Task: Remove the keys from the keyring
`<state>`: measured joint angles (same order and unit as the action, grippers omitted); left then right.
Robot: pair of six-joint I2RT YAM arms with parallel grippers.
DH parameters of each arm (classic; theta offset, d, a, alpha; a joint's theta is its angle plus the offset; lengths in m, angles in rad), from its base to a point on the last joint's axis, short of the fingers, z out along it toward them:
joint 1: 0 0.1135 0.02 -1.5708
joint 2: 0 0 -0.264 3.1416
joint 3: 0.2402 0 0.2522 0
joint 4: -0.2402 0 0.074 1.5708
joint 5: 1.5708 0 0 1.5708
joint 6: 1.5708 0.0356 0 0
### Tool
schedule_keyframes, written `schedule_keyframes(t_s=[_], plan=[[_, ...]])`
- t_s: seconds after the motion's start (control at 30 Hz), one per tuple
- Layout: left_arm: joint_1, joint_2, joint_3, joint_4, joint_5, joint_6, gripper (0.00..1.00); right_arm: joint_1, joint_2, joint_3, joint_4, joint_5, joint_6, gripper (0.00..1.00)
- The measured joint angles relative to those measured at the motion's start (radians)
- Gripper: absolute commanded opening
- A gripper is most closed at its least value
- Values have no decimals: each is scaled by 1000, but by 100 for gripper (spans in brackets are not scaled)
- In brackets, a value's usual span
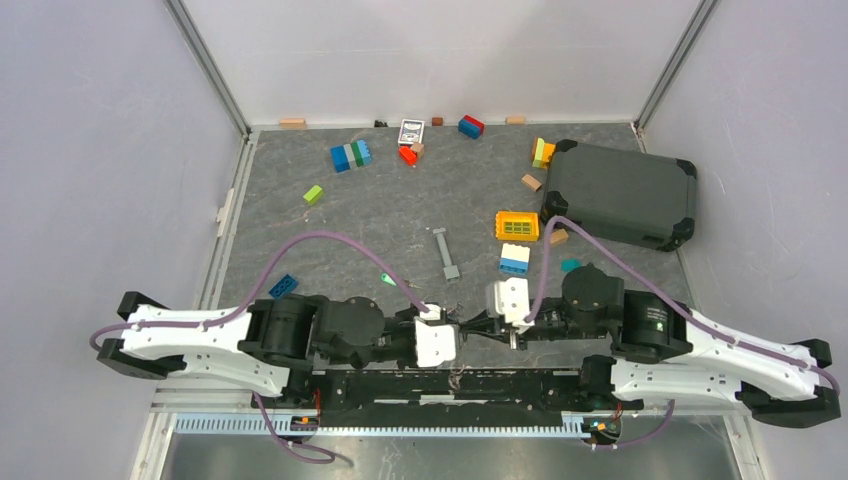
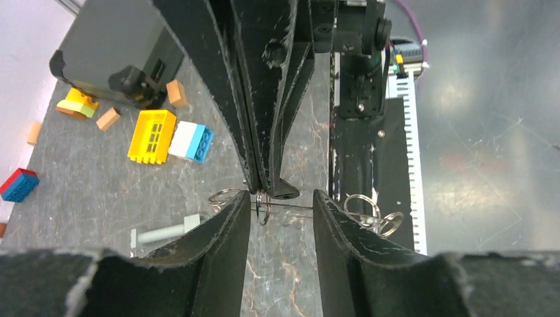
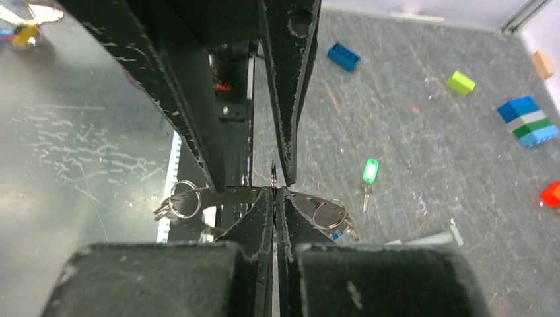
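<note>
Right end effector [image 3: 274, 195] is clenched, its tips pinching the keyring [image 3: 273, 173], a thin silver wire loop seen edge-on and held high above the bench [image 3: 429, 125] near its front edge. Left end effector [image 2: 282, 210] is released, its 2 fingers [image 2: 231, 221] parted on either side of the right one's tips, with nothing clearly gripped between them. I judge the job partly done: 1 green-headed key [image 3: 368, 174] lies loose on the bench, apart from the bundle. What remains, it seems, are the silver keys [image 3: 160, 211] hanging with 2 smaller rings [image 3: 185, 199] on either side of the pinch; how many keys are left is too small to tell. The keyring looks slight and springy, likely awkward to prise open.
</note>
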<state>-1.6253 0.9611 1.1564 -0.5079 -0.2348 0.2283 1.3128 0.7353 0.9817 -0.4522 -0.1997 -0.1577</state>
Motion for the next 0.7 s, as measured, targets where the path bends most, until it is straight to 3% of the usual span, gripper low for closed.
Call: schedule_keyframes(t_s=[0.23, 0.7], plan=[[0, 9, 0, -29, -1, 6, 45, 0, 38, 10, -83, 14, -3, 0], [0, -1, -29, -14, -26, 18, 41, 0, 10, 9, -77, -28, -5, 0]])
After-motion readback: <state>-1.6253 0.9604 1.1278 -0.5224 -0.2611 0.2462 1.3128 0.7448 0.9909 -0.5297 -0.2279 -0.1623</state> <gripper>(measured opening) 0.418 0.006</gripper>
